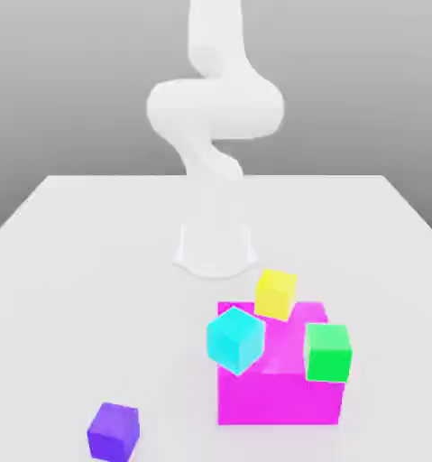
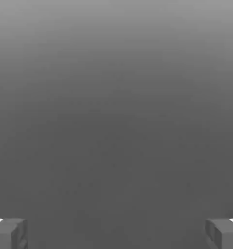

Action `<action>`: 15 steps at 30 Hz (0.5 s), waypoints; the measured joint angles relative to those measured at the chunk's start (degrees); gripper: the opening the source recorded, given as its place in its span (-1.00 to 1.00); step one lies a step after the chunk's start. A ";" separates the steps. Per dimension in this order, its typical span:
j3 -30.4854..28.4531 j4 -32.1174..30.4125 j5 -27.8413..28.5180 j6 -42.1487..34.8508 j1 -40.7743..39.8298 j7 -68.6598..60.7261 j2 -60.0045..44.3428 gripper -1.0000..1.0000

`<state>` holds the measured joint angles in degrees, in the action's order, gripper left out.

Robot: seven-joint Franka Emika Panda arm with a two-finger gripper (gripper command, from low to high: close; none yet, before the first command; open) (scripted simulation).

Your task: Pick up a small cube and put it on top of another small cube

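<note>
Nearest, purple cube by table's front edge, alone. Behind: cyan cube, green cube, yellow cube at magenta block (cyan and yellow turned at an angle). Farther back, arm base. Gripper spread wide, holding nothing.

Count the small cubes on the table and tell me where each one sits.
4: purple cube alone at the exterior view's left; yellow, cyan and green cubes around the big magenta block. More may hide behind it.
</note>
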<state>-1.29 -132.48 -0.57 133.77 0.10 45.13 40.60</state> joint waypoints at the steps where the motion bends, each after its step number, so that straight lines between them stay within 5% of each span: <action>1: -0.54 -0.30 -0.27 0.86 0.02 -0.32 -2.26 0.00; 15: -7.03 -4.20 -4.56 11.95 -0.46 -5.08 -31.51 0.00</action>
<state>-8.32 -136.67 -5.13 145.71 -0.35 40.05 9.09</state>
